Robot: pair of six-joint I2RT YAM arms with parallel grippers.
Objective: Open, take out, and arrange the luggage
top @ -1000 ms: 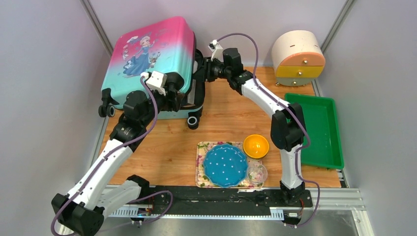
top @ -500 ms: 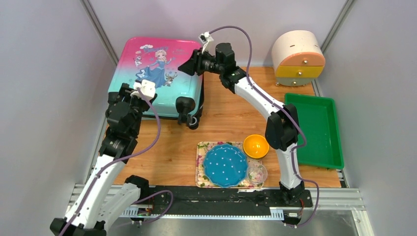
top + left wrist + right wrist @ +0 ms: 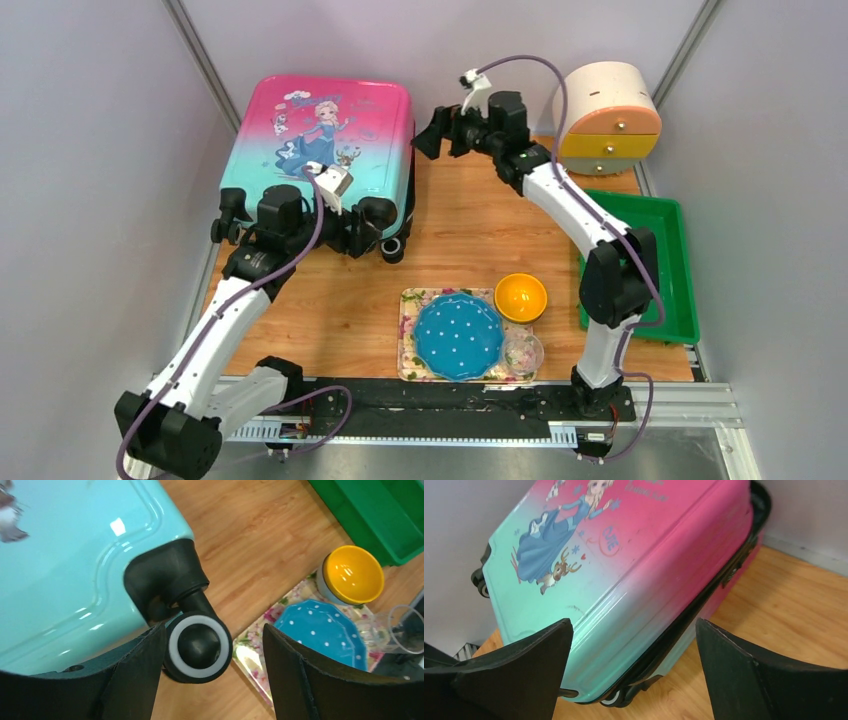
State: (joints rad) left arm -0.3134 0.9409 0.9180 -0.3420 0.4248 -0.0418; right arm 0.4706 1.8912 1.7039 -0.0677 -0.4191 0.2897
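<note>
The luggage lies flat and closed at the back left, print side up, pink at the far end and turquoise at the near end. My left gripper hovers at its near right corner, open. In the left wrist view a black wheel with a white ring sits between the spread fingers, close to the left one, and the left gripper holds nothing. My right gripper stands open just off the luggage's right side. The right wrist view shows the luggage shell and its black zipper seam ahead of the empty right gripper.
A round cream drawer cabinet stands at the back right, with a green tray in front of it. Near the front lie a floral tray with a blue dotted plate, an orange bowl and a clear cup.
The luggage went from tilted up to lying flat. My right gripper opened, let go of its edge and drew back to the right. My left gripper moved to the near right wheel.
</note>
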